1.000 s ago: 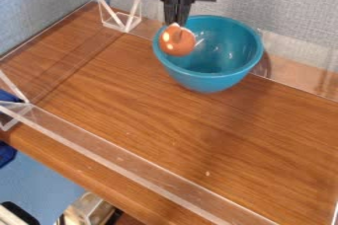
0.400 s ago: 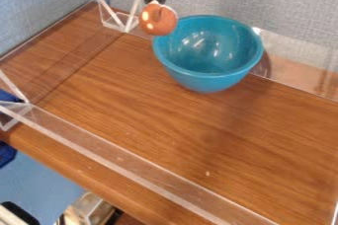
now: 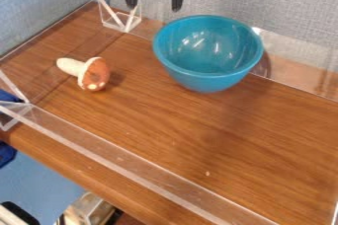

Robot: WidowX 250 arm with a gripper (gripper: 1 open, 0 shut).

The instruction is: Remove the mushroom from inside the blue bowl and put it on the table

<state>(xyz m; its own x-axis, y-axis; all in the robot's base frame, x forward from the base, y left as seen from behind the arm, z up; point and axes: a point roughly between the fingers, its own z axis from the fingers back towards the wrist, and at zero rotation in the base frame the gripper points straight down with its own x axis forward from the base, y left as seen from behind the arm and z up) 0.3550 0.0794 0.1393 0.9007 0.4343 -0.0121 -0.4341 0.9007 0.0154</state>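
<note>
The mushroom (image 3: 86, 71) lies on its side on the table (image 3: 199, 120) at the left, orange-brown cap toward the front right and pale stem toward the back left. The blue bowl (image 3: 209, 51) stands at the back centre and has nothing in it. My gripper (image 3: 152, 2) hangs high at the top edge of the view, left of the bowl and well behind the mushroom. Its two dark fingers are spread apart with nothing between them.
Low clear acrylic rails (image 3: 132, 175) run around the tabletop, with triangular braces at the back left corner (image 3: 122, 17) and the left front (image 3: 14, 111). A light grey wall stands behind the table.
The gripper carried the mushroom up out of the bowl and to the left, then opened. The mushroom has dropped to the table at the left; the gripper is now empty.
</note>
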